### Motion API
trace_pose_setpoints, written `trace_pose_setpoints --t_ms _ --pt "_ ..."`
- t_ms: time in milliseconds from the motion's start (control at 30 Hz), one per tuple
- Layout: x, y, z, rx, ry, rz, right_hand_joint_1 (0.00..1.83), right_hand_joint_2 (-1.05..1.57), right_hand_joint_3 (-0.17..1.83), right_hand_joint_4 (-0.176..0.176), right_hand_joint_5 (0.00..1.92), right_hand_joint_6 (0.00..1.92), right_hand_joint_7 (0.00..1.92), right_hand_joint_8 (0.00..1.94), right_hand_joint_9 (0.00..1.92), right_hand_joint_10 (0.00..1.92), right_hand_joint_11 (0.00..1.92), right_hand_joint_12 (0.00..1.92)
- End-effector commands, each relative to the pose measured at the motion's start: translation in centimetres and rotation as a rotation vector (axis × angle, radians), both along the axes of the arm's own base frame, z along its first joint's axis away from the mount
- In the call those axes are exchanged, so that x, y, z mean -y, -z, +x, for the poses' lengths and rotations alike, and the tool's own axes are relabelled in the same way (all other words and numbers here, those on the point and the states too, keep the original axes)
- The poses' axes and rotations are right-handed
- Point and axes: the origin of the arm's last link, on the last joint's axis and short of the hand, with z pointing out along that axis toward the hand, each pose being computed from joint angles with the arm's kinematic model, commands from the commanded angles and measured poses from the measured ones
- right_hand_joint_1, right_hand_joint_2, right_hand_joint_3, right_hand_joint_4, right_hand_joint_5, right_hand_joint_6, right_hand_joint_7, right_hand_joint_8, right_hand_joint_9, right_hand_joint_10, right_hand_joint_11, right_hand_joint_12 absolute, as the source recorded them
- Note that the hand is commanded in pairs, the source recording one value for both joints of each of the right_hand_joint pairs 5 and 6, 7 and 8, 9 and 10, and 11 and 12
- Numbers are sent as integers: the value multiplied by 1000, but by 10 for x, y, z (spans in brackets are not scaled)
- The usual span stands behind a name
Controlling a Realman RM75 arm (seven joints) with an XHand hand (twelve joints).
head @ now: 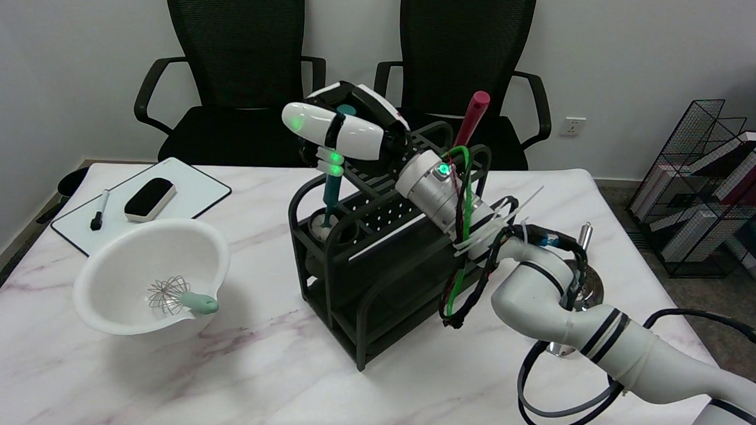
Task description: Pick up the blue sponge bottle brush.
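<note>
Gripping the teal handle of the blue sponge bottle brush (331, 195) near its top, the right hand (338, 130) has its fingers wrapped round it; the brush hangs almost upright straight below the hand, its lower end seemingly just inside the round cup of the black rack (375, 281); a straight pull upward along the handle should free it.

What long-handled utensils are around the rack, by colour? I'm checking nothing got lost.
Teal: 1, the bottle brush, gripped by the right hand above the black rack.
Red: 1, the red handle standing in the rack.
Total: 2
</note>
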Motion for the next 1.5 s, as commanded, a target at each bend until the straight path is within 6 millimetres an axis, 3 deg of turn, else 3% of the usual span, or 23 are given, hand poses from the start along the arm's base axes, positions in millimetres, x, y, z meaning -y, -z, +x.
trace_pose_setpoints --t_ms 33,400,900,1200,1333,1500 --pt "-14 -11 23 -66 -8 0 1100 1571 305 0 1920 1920 1920 1920 1920 1920 1920 1920" --pt "-27 -27 44 -20 -62 -39 1100 1571 303 0 1920 1920 1920 1920 1920 1920 1920 1920" --pt "-51 -44 95 144 -187 -34 1106 1571 275 0 1920 1920 1920 1920 1920 1920 1920 1920" --pt "-61 -61 104 283 -234 -19 1106 1571 238 0 1920 1920 1920 1920 1920 1920 1920 1920" --pt "-70 -75 114 309 -321 -41 1107 1571 227 0 1920 1920 1920 1920 1920 1920 1920 1920" --pt "-93 -123 115 330 -420 -165 1106 1571 221 0 1920 1920 1920 1920 1920 1920 1920 1920"
